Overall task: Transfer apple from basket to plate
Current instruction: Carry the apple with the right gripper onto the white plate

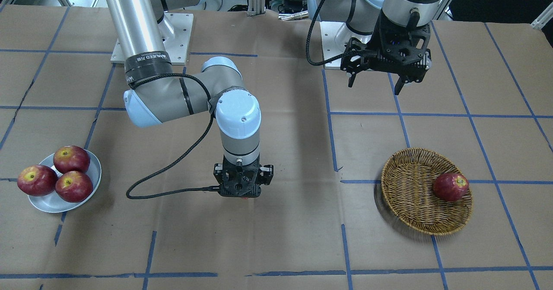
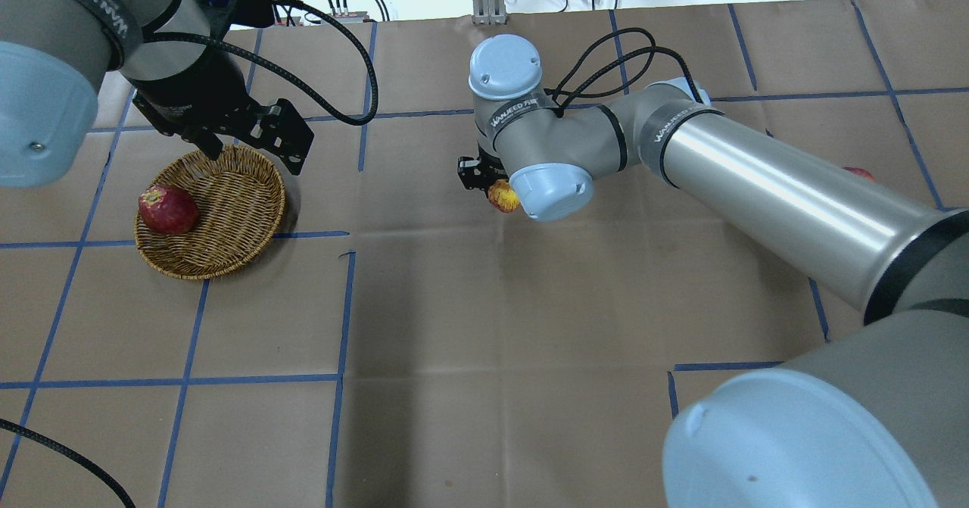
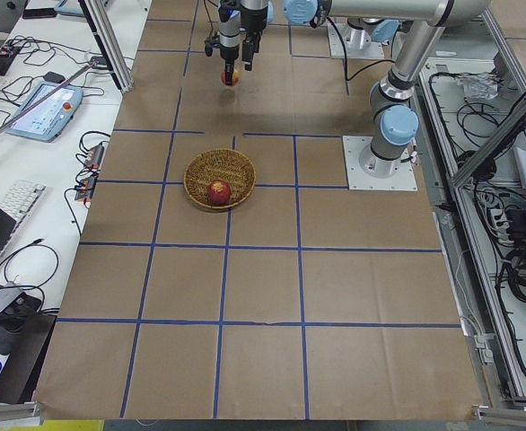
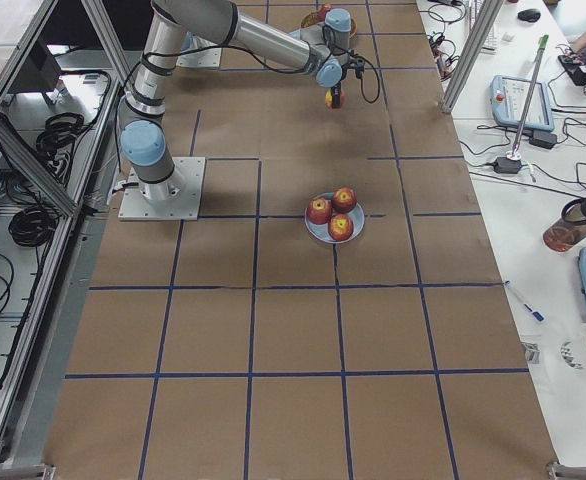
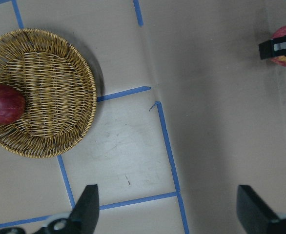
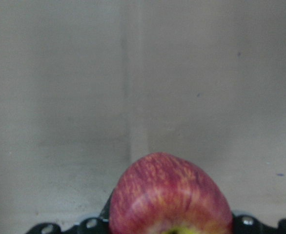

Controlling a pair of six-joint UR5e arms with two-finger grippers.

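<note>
Closest to the lens, filling the bottom of the right wrist view, is the apple (image 6: 170,195), streaky pinkish-red with yellow flecks and a yellow-green hollow just showing at the frame edge. The right hand (image 1: 240,185) is clamped on it, pointing straight down over the middle of the paper-covered table (image 1: 281,238). That puts the apple between the basket (image 1: 406,186) and the plate (image 1: 96,169) and well apart from both. From the overhead view only a sliver of the fruit peeks out beside the wrist joint. The basket lies on the robot's left side of the table and holds one darker apple (image 1: 450,186) resting against its rim. The left hand (image 1: 376,84) hangs above the table on the robot's side of the basket, its fingers (image 5: 87,207) spread wide with nothing between them. On the robot's right side, the plate carries three red apples (image 1: 71,159), packed together and touching.
</note>
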